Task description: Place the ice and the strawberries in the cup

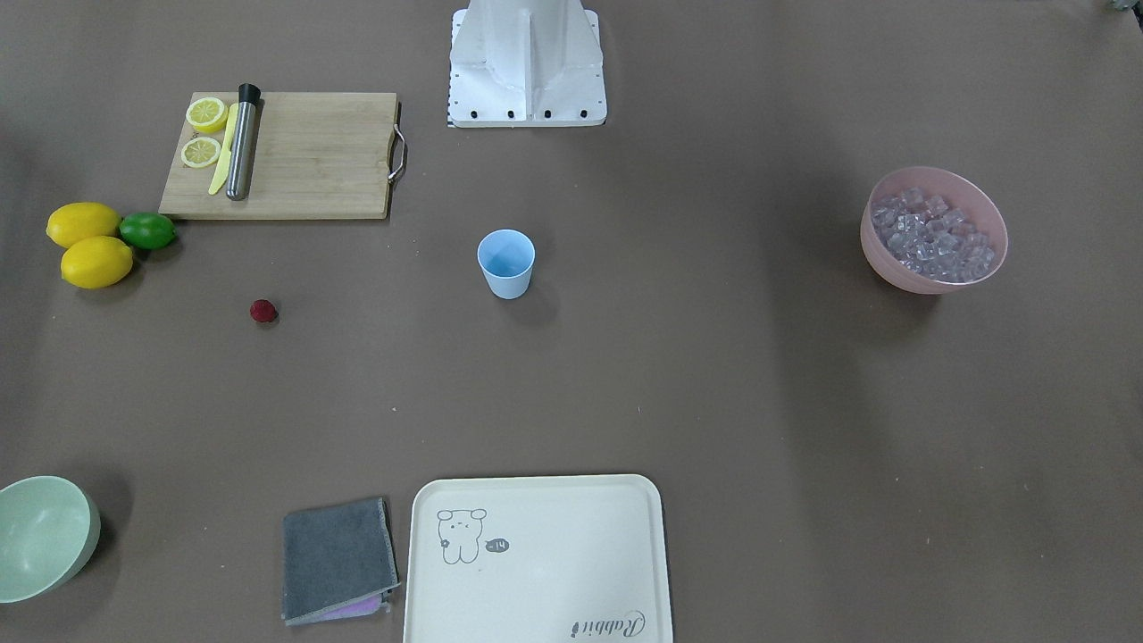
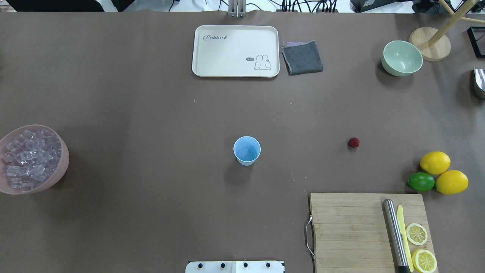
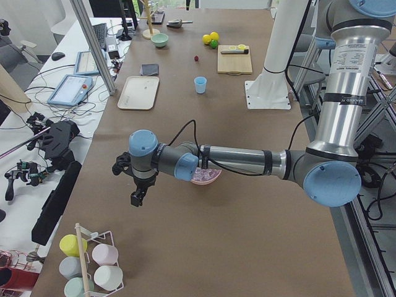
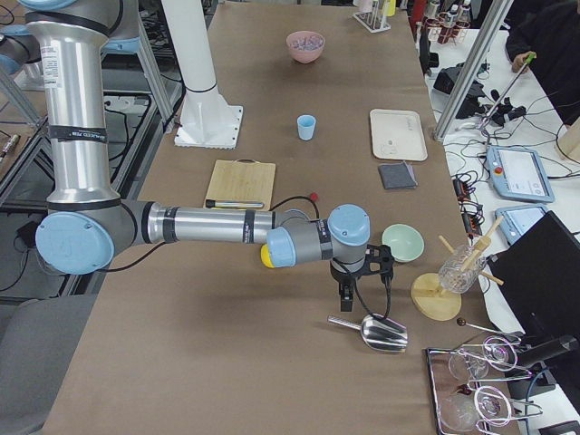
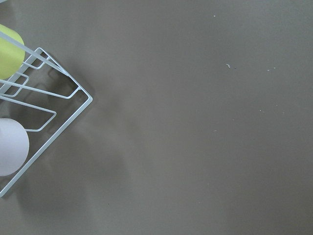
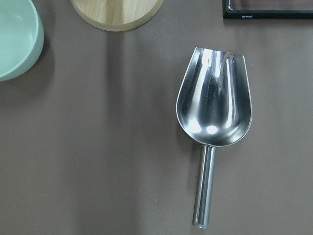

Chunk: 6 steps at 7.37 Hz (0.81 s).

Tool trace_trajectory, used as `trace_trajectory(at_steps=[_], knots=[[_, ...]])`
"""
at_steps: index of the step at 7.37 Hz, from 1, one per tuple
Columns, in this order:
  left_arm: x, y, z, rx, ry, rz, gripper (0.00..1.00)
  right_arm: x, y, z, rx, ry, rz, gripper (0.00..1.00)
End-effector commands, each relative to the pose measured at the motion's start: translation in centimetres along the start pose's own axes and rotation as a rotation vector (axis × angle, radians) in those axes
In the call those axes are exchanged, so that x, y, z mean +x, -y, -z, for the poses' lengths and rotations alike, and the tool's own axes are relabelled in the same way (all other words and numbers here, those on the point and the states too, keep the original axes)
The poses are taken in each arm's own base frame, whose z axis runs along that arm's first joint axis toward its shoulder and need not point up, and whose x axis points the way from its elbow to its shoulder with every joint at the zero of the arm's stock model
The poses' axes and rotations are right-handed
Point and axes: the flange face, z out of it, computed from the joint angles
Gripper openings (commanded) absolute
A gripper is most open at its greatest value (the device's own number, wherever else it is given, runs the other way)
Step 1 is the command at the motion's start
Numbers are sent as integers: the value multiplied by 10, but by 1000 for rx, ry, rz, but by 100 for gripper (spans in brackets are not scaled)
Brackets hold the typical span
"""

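While the cup (image 2: pixel 247 150) stands empty at the middle of the worktop (image 2: pixel 151 113), no part of the task is judged to have been done. The ice (image 2: pixel 30 159) is heaped in the pink bowl (image 2: pixel 63 167) well off to the robot's left, and the strawberry (image 2: pixel 354 142) lies alone to the cup's right, near the lemons (image 2: pixel 435 162). Fetching a tool appears to be the step in hand. The right end effector (image 4: pixel 347 294) is hung above the steel scoop (image 6: pixel 214 110) at the worktop's end, apart from it; the scoop's handle would have to be met squarely and closed upon next. The left end effector (image 3: pixel 136 197) is held over bare worktop beside a wire cup rack (image 5: pixel 90 98). Nothing is seen gripped by either, and each is opened wide.
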Motion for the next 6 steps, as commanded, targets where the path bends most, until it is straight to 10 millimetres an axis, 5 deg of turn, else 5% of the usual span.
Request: trace_trajectory(at_steps=[1,6], knots=[[-1,0,-2,0,0,-1,99,0,-1,0,-1,0,-1,100],[-4,-12,-3,-7,7,23,99,0,-6,-2,-9,36,-1,100]])
